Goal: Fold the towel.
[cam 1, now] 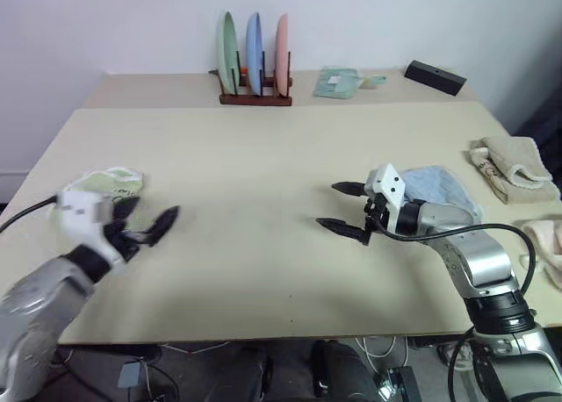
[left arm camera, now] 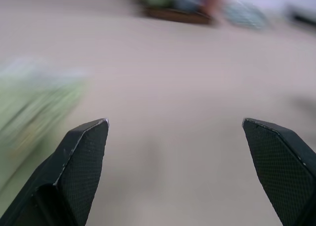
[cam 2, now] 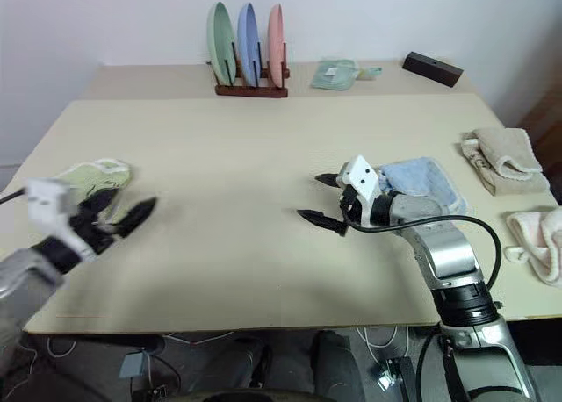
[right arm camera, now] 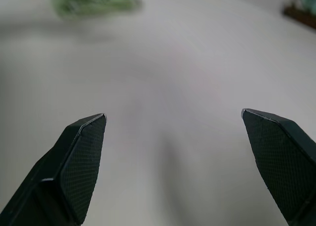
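Green towel (cam 1: 110,181) lies bunched at the surface's (cam 1: 263,200) left edge, just behind the left claw (cam 1: 145,226), whose 2 fingers stand wide and hold nothing. Right claw (cam 1: 349,211) — also spread and empty — hovers mid-surface, a blue towel (cam 1: 435,187) just behind it. No writing is readable.

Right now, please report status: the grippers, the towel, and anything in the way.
Left gripper open, empty, beside green towel. Right gripper open, empty, in front of blue towel. Both towels lie on table. Nothing between the grippers.
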Motion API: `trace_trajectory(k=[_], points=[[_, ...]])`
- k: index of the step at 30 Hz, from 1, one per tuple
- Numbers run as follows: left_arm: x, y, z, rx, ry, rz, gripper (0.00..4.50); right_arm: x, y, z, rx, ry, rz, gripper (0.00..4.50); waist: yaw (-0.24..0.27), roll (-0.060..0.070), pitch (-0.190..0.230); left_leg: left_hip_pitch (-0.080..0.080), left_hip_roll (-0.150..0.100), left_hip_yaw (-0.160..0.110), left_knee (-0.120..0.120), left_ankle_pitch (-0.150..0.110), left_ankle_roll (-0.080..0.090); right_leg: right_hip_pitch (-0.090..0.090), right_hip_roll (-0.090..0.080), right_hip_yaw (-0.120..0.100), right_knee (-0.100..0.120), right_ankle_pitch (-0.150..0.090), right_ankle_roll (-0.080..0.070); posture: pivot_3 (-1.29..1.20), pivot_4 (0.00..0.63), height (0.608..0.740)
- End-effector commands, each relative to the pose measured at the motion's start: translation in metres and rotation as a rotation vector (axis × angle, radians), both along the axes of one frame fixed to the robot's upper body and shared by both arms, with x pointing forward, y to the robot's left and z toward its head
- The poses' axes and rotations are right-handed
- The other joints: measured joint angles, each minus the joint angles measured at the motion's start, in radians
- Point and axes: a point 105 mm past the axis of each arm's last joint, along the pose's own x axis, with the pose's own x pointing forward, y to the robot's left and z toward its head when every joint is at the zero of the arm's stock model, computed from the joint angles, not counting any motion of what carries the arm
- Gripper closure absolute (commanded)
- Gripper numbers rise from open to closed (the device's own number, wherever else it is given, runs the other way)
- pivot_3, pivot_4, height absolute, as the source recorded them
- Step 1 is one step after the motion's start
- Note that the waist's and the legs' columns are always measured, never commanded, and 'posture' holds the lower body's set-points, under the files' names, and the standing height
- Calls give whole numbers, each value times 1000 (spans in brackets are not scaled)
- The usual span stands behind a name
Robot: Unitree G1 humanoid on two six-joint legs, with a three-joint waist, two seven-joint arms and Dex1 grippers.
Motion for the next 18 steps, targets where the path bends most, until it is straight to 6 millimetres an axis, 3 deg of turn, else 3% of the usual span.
trace_trajectory(k=[1, 6, 18], points=[[17, -21, -11, 93, -42, -98, 60, 4, -17, 8, 2, -59, -61, 0, -15, 0, 0, 0, 1, 3, -1, 0, 0, -2, 1, 1, 0, 0, 0, 0, 150, 740], [32, -33, -22, 129, -49, -176, 60, 0, -29, 7, 9, -58, -108, 0, -31, 0, 0, -7, 5, 7, -2, -1, -2, -13, 2, 1, 2, 0, 0, 0, 150, 740], [31, -42, -33, 113, -36, -199, 60, -6, -38, 11, -16, -59, -132, 0, -24, 0, 1, -9, 5, 8, 1, -2, -2, -14, 2, 1, 3, 0, 0, 0, 150, 740]])
